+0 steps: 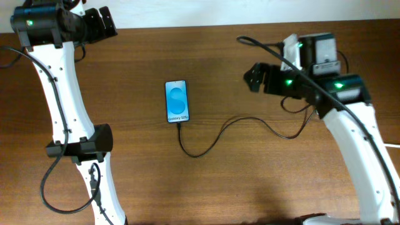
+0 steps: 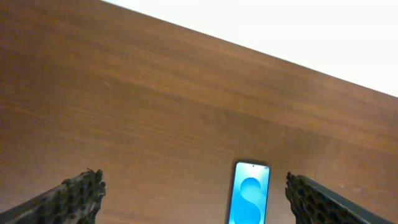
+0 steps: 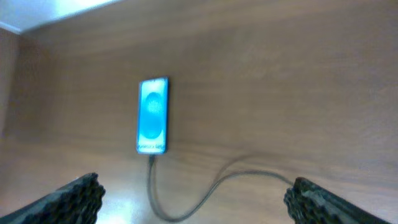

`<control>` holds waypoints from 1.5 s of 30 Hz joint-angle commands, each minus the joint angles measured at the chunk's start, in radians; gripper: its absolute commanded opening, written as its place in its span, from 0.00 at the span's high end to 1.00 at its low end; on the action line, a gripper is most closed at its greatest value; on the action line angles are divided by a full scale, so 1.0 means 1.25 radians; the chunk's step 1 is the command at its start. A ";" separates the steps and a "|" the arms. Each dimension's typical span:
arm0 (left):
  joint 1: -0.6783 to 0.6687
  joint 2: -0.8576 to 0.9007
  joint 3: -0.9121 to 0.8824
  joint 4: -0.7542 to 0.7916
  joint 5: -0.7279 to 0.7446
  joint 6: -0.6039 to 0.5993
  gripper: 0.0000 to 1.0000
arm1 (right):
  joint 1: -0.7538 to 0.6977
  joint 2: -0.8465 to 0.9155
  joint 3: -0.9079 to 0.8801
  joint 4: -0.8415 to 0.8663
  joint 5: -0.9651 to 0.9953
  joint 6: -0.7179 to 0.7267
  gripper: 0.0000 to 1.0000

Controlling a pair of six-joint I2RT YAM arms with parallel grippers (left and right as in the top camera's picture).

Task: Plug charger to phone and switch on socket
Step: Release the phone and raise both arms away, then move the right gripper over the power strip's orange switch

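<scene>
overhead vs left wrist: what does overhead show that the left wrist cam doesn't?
Only overhead: the charger, a thin black cable that loops from the lower edge of the phone across the table toward the right arm. It also shows both arms and the right gripper.
Only left wrist: a close look at the left gripper, its textured fingers spread wide with nothing between them.
Both: the phone, blue screen lit, lying flat on the wooden table.
</scene>
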 commanded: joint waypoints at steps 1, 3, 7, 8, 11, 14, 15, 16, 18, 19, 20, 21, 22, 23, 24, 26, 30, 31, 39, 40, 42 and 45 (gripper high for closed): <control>0.003 -0.005 -0.002 -0.008 -0.006 -0.004 0.01 | -0.046 -0.011 0.082 -0.082 0.135 -0.027 0.00; 0.003 -0.005 -0.002 -0.008 -0.006 -0.004 0.01 | -0.088 -0.015 0.096 -0.114 0.135 -0.027 0.00; 0.003 -0.005 -0.002 -0.008 -0.006 -0.004 0.01 | -0.184 -0.024 0.096 -0.161 0.135 -0.027 0.01; 0.003 -0.005 -0.002 -0.009 -0.006 -0.004 0.01 | -0.207 -0.024 0.096 -0.171 0.135 -0.027 0.01; 0.003 -0.005 -0.002 -0.009 -0.006 -0.004 0.01 | -0.276 -0.024 0.096 -0.208 0.135 -0.040 0.01; 0.003 -0.005 -0.002 -0.008 -0.006 -0.004 0.01 | -0.326 -0.024 0.096 -0.233 0.135 -0.057 0.01; 0.003 -0.005 -0.002 -0.008 -0.006 -0.004 0.01 | -0.341 -0.024 0.096 -0.244 0.136 -0.063 0.01; 0.003 -0.005 -0.002 -0.008 -0.006 -0.004 0.01 | -0.356 -0.024 0.096 -0.255 0.136 -0.065 0.01; 0.003 -0.005 -0.002 -0.009 -0.006 -0.004 0.01 | -0.371 -0.024 0.096 -0.263 0.142 -0.084 0.01; 0.003 -0.005 -0.002 -0.009 -0.006 -0.004 0.01 | -0.378 -0.023 0.096 -0.263 0.154 -0.084 0.01; 0.003 -0.005 -0.002 -0.009 -0.006 -0.004 0.01 | -0.383 -0.023 0.096 -0.262 0.164 -0.084 0.01; 0.003 -0.005 -0.002 -0.008 -0.006 -0.004 0.01 | -0.391 -0.023 0.096 -0.256 0.168 -0.083 0.01; 0.003 -0.005 -0.002 -0.009 -0.006 -0.004 0.01 | -0.399 -0.023 0.096 -0.253 0.168 -0.081 0.02; 0.003 -0.005 -0.002 -0.008 -0.006 -0.004 0.01 | -0.407 -0.021 0.096 -0.253 0.168 -0.081 0.02; 0.003 -0.005 -0.002 -0.009 -0.006 -0.004 0.01 | -0.420 -0.019 0.096 -0.255 0.168 -0.078 0.01; 0.003 -0.005 -0.002 -0.008 -0.006 -0.004 0.01 | -0.443 -0.018 0.096 -0.259 0.168 -0.077 0.01; 0.003 -0.005 -0.002 -0.008 -0.006 -0.004 0.01 | -0.485 -0.018 0.096 -0.260 0.168 -0.078 0.02; 0.003 -0.005 -0.002 -0.009 -0.006 -0.004 0.01 | -0.492 -0.018 0.096 -0.260 0.168 -0.078 0.02; 0.003 -0.005 -0.002 -0.008 -0.006 -0.004 0.01 | -0.570 0.011 0.096 -0.249 0.130 -0.066 0.01; 0.003 -0.005 -0.002 -0.009 -0.006 -0.004 0.01 | -0.581 0.017 0.096 -0.244 0.119 -0.066 0.02; 0.001 -0.005 -0.002 -0.008 -0.006 -0.004 0.01 | -0.586 0.027 0.096 -0.229 0.122 -0.065 0.02; 0.001 -0.005 -0.002 -0.009 -0.006 -0.004 0.01 | -0.594 0.076 0.096 -0.186 0.103 -0.060 0.01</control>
